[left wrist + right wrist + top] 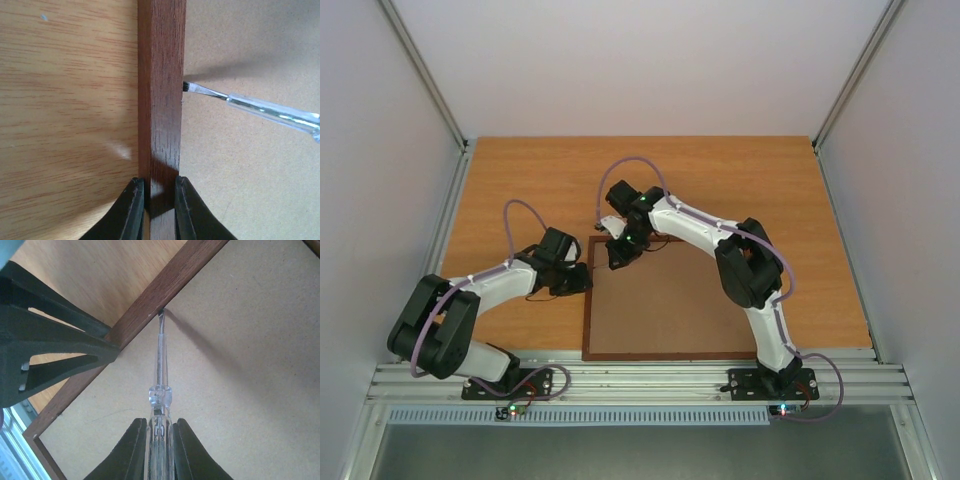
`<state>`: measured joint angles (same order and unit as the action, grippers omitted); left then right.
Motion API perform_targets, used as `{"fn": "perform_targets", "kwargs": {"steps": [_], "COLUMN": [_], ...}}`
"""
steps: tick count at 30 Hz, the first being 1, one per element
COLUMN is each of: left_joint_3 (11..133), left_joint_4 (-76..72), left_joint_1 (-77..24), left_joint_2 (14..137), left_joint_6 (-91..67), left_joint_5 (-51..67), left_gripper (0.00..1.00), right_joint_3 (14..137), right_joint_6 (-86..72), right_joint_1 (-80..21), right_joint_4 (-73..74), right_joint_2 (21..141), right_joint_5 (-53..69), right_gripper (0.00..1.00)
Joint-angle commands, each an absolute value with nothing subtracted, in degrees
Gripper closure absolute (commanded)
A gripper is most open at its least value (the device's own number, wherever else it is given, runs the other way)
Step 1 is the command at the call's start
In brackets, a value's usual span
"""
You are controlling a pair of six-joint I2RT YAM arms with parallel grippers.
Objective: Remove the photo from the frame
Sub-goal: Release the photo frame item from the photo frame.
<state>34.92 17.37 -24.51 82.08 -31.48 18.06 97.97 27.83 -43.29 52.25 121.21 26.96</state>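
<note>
The frame (588,300) lies back-up on the table, its thin reddish-brown rail around a brown hardboard back (670,305). The photo is hidden under the back. My left gripper (582,280) is shut on the frame's left rail (162,100), one finger on each side. My right gripper (617,255) is shut on a clear-handled screwdriver (160,405). The screwdriver's dark tip (160,313) touches the inner edge of the rail (165,285), also seen in the left wrist view (186,87).
The wooden table (520,180) has grey walls on both sides and an aluminium rail (640,380) along the near edge. The left gripper's black body (45,345) sits close beside the screwdriver tip.
</note>
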Motion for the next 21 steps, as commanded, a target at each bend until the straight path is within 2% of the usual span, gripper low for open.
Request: {"fn": "perform_targets", "kwargs": {"steps": [1,21], "left_joint_3": [34.53,31.23], "left_joint_4": [14.73,9.28], "left_joint_1": [-27.34,-32.29], "left_joint_2": [85.14,84.21], "left_joint_6": [-30.53,-34.3], "left_joint_5": [20.48,19.28], "left_gripper": [0.94,0.95], "right_joint_3": [106.9,131.67], "right_joint_6": [25.82,21.19], "right_joint_1": [-47.02,-54.42], "right_joint_4": [48.82,62.21], "right_joint_2": [122.44,132.1], "right_joint_5": [30.92,21.44], "right_gripper": [0.99,0.99]}}
